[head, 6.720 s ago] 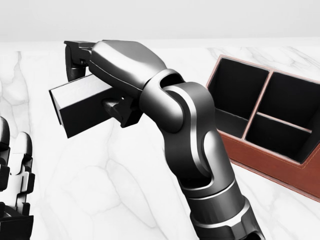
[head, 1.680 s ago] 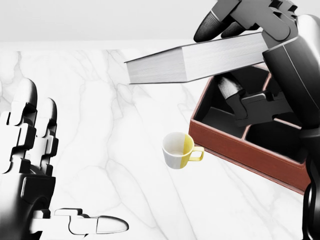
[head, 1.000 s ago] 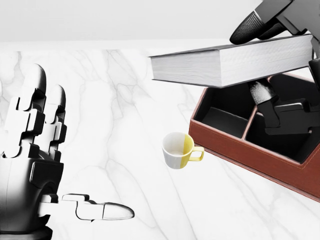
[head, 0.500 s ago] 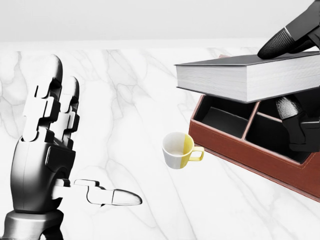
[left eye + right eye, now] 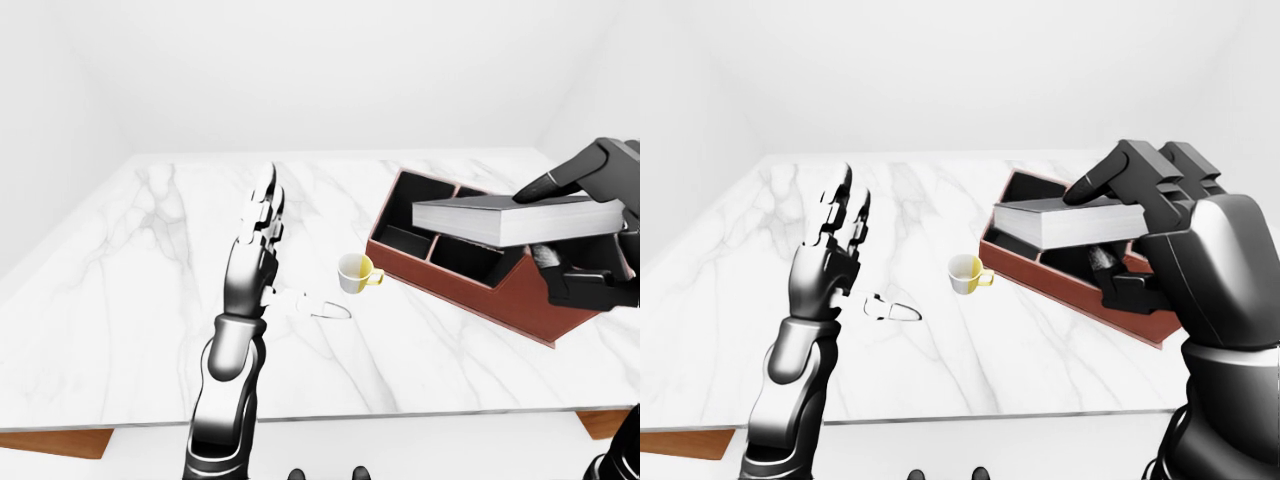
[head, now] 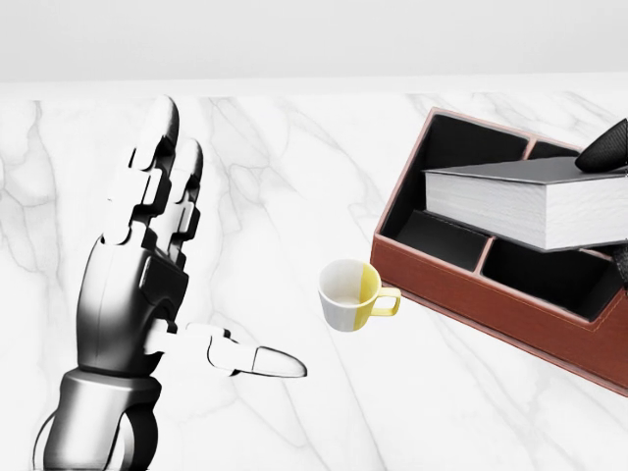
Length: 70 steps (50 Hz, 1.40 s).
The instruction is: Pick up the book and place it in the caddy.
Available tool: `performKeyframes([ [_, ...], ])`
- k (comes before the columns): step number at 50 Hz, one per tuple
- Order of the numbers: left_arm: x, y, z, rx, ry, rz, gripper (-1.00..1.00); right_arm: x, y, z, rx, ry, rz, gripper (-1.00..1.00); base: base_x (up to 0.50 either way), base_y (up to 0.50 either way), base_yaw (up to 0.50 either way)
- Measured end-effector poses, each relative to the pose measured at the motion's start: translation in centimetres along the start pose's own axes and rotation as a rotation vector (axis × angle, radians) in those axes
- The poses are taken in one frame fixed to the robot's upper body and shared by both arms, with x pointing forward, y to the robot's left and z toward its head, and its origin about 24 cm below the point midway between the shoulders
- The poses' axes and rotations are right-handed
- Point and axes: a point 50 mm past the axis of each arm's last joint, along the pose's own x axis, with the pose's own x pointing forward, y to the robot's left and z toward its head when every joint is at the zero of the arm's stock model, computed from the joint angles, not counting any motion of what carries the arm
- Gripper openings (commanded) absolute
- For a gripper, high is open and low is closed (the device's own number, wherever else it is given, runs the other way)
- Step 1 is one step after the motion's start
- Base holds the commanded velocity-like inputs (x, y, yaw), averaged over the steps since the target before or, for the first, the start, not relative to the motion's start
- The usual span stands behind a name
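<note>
A thick grey book [image 6: 530, 201] lies flat in my right hand [image 5: 1110, 225], whose fingers [image 5: 1095, 180] press on its top while the thumb is under it. The book hovers over the brown caddy [image 6: 471, 289], above its black compartments. It also shows in the left-eye view [image 5: 500, 218]. My left hand [image 6: 147, 265] is raised, fingers spread and empty, at the left of the head view, well away from the caddy.
A small yellow and white cup [image 6: 348, 294] stands on the white marble table [image 6: 294, 147] just left of the caddy's near corner. The table's near edge [image 5: 300, 425] shows at the bottom of the left-eye view.
My right hand has carried the book to the right and lower, over the caddy. My left hand has risen and moved right into the head view. Cup and caddy have not moved.
</note>
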Motion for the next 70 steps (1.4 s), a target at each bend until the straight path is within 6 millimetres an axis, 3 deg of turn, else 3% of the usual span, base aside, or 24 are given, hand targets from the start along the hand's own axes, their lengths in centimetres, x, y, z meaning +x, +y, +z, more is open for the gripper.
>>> performKeyframes([
  [16, 1.4, -0.6, -0.8, -0.022, 0.015, -0.039, 1.0, -1.0, -0.5, -0.4, -0.112, 0.08, 0.064, -1.0, 0.0, 0.0, 0.0],
  [21, 1.6, -0.7, -0.8, -0.025, 0.013, -0.043, 1.0, 0.0, -0.5, -0.1, -0.141, 0.037, 0.082, -1.0, 0.0, 0.0, 0.0],
  [38, 1.4, -0.7, -0.2, -0.025, -0.01, -0.041, 1.0, 6.2, 1.0, -0.2, -0.179, -0.083, 0.233, -1.0, 0.0, 0.0, 0.0],
  [45, 1.3, -0.7, -0.1, -0.025, -0.015, -0.04, 1.0, 8.3, 1.7, -1.3, -0.198, -0.041, 0.302, -1.0, 0.0, 0.0, 0.0],
  [58, 1.3, -0.7, 0.1, -0.024, -0.021, -0.04, 1.0, 9.9, 2.2, -4.3, -0.192, 0.097, 0.332, -1.0, 0.0, 0.0, 0.0],
  [70, 1.3, -0.7, 0.2, -0.024, -0.026, -0.04, 1.0, 10.7, 1.9, -5.2, -0.226, 0.151, 0.334, -1.0, 0.0, 0.0, 0.0],
])
